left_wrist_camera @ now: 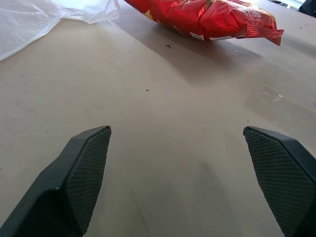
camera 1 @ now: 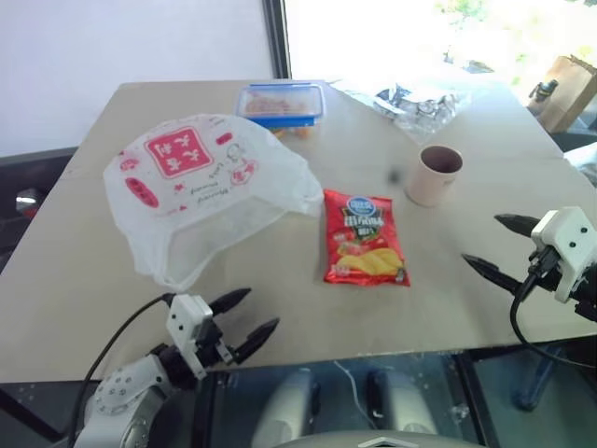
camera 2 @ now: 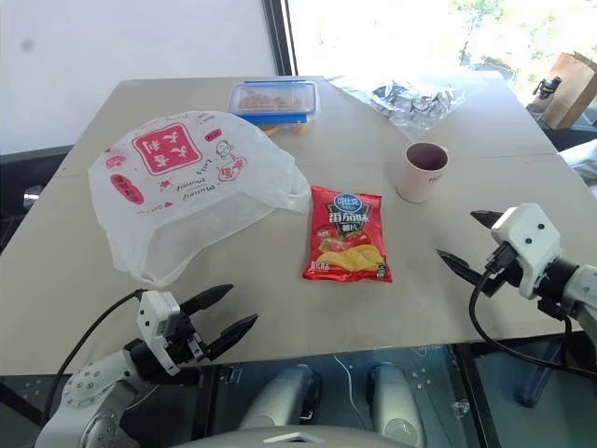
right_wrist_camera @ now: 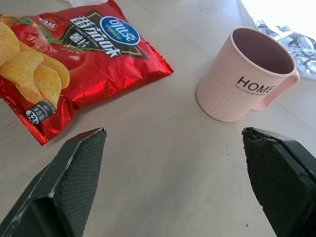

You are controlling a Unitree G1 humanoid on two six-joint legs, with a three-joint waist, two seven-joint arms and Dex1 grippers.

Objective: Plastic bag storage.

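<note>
A thin, crinkly translucent white plastic bag (camera 1: pixel 201 191) lies on a matt beige table (camera 1: pixel 280 317) beside a glossy red foil chip packet (camera 1: pixel 365 238) and a ribbed, matt pink mug (right_wrist_camera: pixel 245 75).

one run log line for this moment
plastic bag: spread on table, untouched | left gripper: jaws open, near edge | right gripper: jaws open, empty

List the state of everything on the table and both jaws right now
plastic bag: lying loose, spread out, not held
chip packet: sealed, lying flat
pink mug: upright
food box: lid on
left gripper: jaws open, holding nothing
right gripper: jaws open, holding nothing
</note>
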